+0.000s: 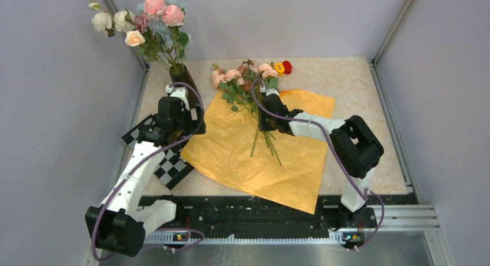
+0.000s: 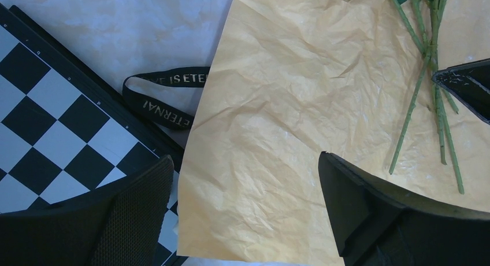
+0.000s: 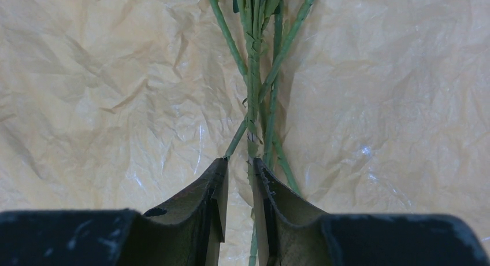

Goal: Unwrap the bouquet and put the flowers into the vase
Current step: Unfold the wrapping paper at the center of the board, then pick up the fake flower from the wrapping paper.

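The bouquet's shiny orange paper [image 1: 254, 162] lies spread flat on the table. The flowers [image 1: 240, 78], pink and peach roses, lie on it with their green stems [image 3: 252, 75] pointing toward me. My right gripper [image 1: 267, 126] is down over the stems. Its jaws [image 3: 240, 160] stand a narrow gap apart, each tip against a stem. My left gripper [image 2: 245, 159] hangs wide open and holds nothing, over the paper's left edge [image 2: 196, 162]. The black vase [image 1: 180, 78] stands behind the left arm, mostly hidden.
A taller white-and-pink flower bunch [image 1: 151, 23] rises from the vase. A checkerboard [image 1: 167, 167] lies at the left with the black ribbon [image 2: 159, 98] beside it. Small yellow and red heads [image 1: 283, 67] sit at the back. Frame walls close in both sides.
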